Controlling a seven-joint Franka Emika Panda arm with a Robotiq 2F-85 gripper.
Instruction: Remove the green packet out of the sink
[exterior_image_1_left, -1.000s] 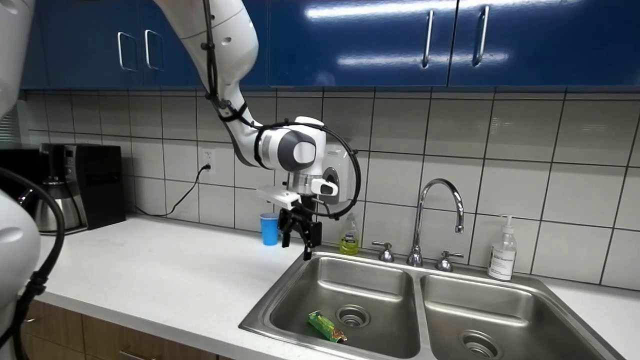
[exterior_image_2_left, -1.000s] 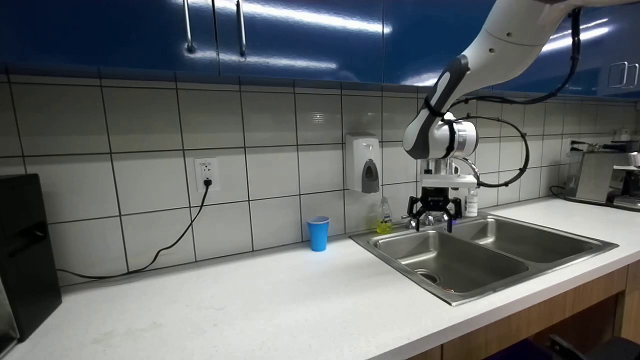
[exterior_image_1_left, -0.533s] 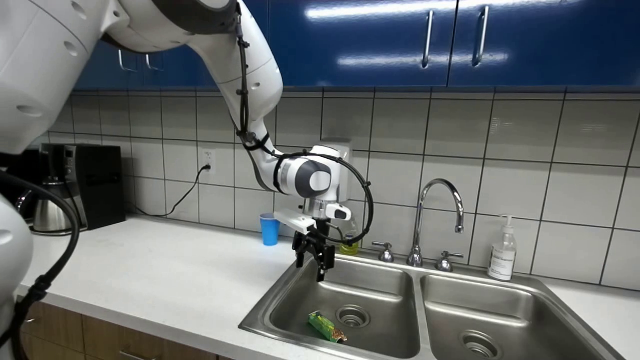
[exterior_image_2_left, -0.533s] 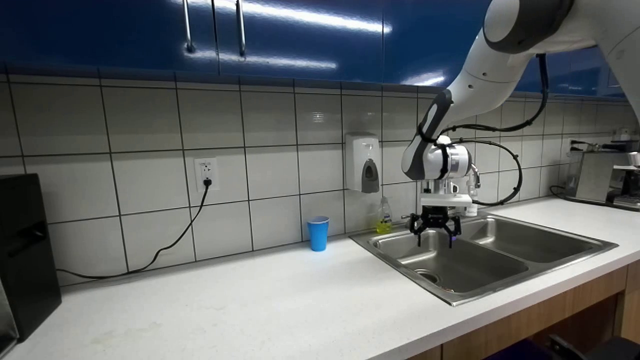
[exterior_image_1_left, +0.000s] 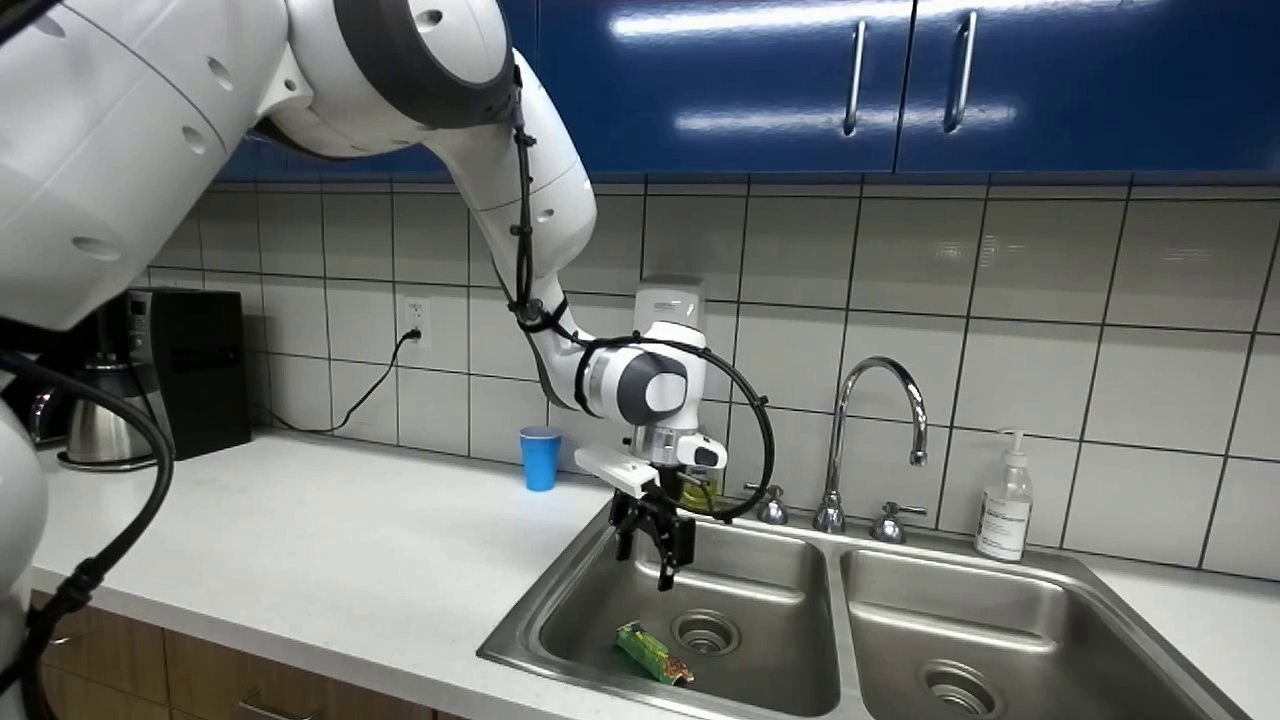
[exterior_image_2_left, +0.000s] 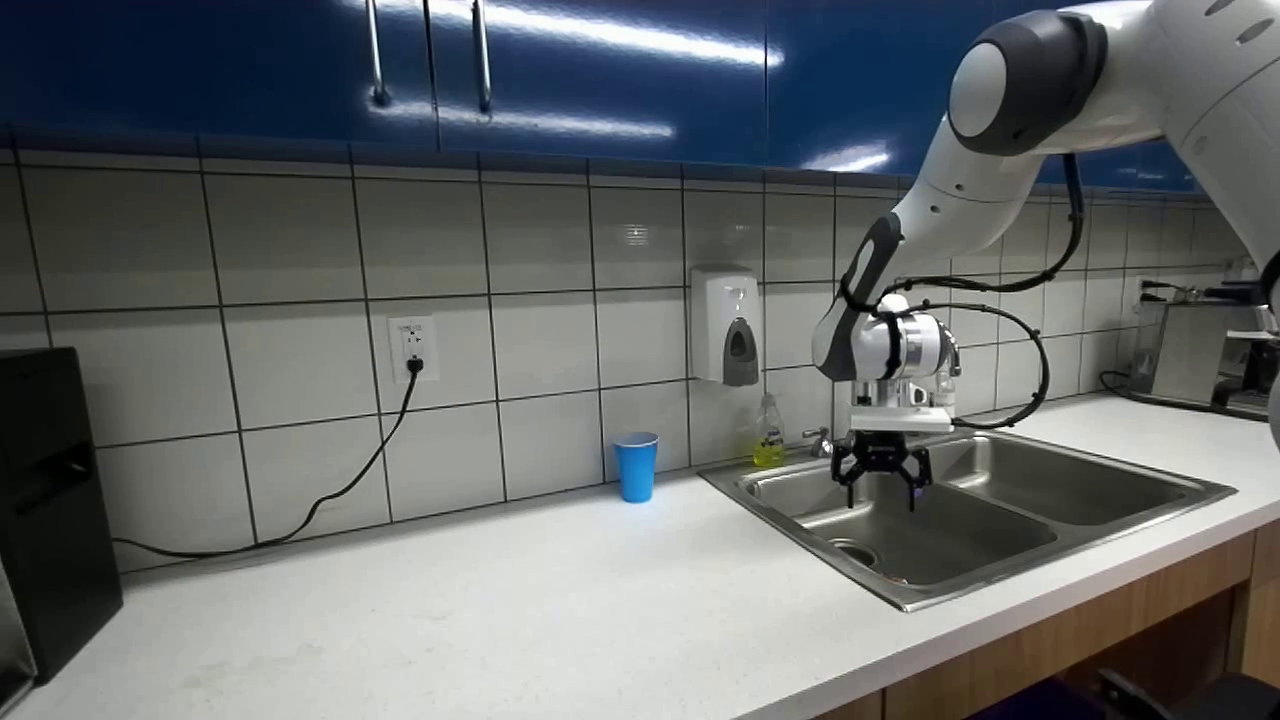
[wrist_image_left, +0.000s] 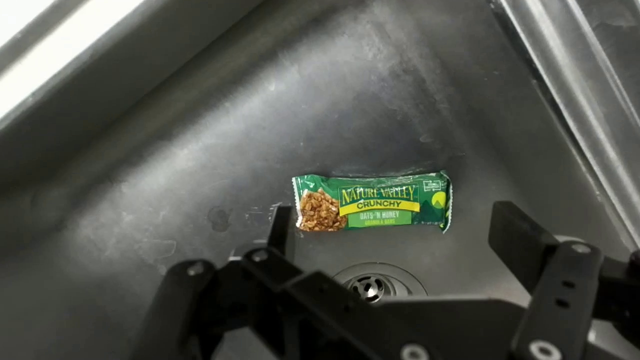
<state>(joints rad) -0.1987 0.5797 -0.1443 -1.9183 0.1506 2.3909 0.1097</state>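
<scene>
The green packet (exterior_image_1_left: 652, 652) lies flat on the floor of a basin of the steel sink (exterior_image_1_left: 838, 612), beside the round drain. In the wrist view the packet (wrist_image_left: 375, 204) lies crosswise, with a yellow band and a brown end. In an exterior view the sink (exterior_image_2_left: 815, 542) shows, but its rim hides nearly all of the packet. My gripper (exterior_image_1_left: 646, 568) points down, open and empty, above the same basin and higher than the packet. It also shows open in an exterior view (exterior_image_2_left: 881, 505). In the wrist view the gripper's fingers (wrist_image_left: 392, 212) are wide apart, wider than the packet's length.
A blue cup (exterior_image_1_left: 541, 460) stands on the counter by the wall. A chrome faucet (exterior_image_1_left: 838, 450) with two handles stands behind the basins. A yellow-green soap bottle (exterior_image_2_left: 769, 440) and a pump bottle (exterior_image_1_left: 1003, 512) stand along the back. Blue cabinets (exterior_image_1_left: 720, 90) hang above.
My arm has come down and forward. The gripper has moved from above the sink's back corner to lower over the basin with the packet. It stays open, and the packet has not moved.
</scene>
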